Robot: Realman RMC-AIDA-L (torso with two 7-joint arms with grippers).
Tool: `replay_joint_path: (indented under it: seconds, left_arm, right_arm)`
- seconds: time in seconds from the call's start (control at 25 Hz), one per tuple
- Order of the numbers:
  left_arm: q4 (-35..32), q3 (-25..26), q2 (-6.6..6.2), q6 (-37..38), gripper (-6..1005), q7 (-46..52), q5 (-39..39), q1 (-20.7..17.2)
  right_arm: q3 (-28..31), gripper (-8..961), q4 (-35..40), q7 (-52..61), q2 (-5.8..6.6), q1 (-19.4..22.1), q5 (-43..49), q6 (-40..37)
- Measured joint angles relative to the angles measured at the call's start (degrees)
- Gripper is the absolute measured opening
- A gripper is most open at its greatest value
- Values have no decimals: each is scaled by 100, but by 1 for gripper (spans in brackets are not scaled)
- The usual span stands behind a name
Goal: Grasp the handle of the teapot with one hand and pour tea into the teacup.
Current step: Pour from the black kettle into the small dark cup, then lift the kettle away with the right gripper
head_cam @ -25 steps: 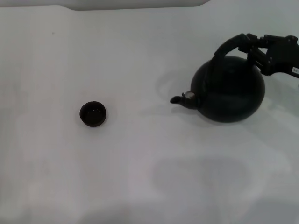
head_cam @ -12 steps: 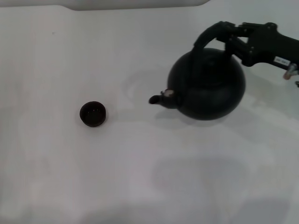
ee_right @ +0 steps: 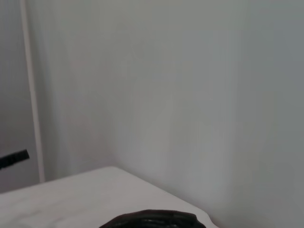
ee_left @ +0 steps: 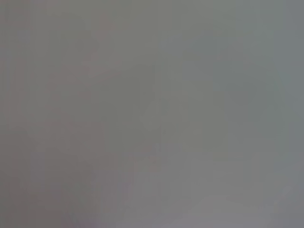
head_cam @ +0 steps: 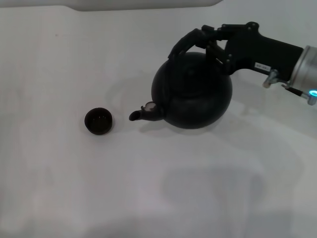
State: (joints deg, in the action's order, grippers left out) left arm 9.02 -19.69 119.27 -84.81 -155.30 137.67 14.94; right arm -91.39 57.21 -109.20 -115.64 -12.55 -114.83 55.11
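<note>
- The teapot [head_cam: 192, 94] is held above the table [head_cam: 148, 188] by the right gripper [head_cam: 214, 40], which is clamped on the handle [head_cam: 190, 40] near its top, towards the rear side of the arch.
- The spout [head_cam: 141, 113] is pointed at the teacup [head_cam: 98, 121]. The cup stands on the table to the robot's left of the pot, near the spout tip but apart from it.
- No tea is seen leaving the spout. Whether the cup holds any liquid cannot be determined.
- The left gripper is not in view; only a blank grey field is given by its wrist camera.
- Risk, missed pour: the cup is far smaller than the pot. If the pot is tipped before the spout is brought over the cup mouth, tea is likely to be spilled on the table.
- Risk, swing: the pot is hung from an arched handle gripped off-centre. A sudden stop could set the body swinging and the stream would be thrown off target.
- Risk, slip: the handle may rotate within the jaws as the pot is tilted, so the tilt angle could be lost.
- Risk, contact: if the pot is lowered too far, the cup could be struck by the spout and knocked aside.
- Risk, overfill: a small cup is filled quickly; a steep tilt is likely to cause overflow.
</note>
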Motion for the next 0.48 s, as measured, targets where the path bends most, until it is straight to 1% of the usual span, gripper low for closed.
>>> replay_joint_path:
  seconds: [0.24,0.36,0.48]
  left_arm:
    - [3,1,1,25,881,0,-4,0]
    - [4,0,8,72,881,0,-4,0]
    - [4,0,9,81,880,0,-5,0]
  right_arm:
    - [-531,186,493,-82,-7,172,-12,-736]
    - [-722,186,621,-90,-16,190,-27,-993]
    - [-1062,186,764,-164,-20,185,-40,-1431]
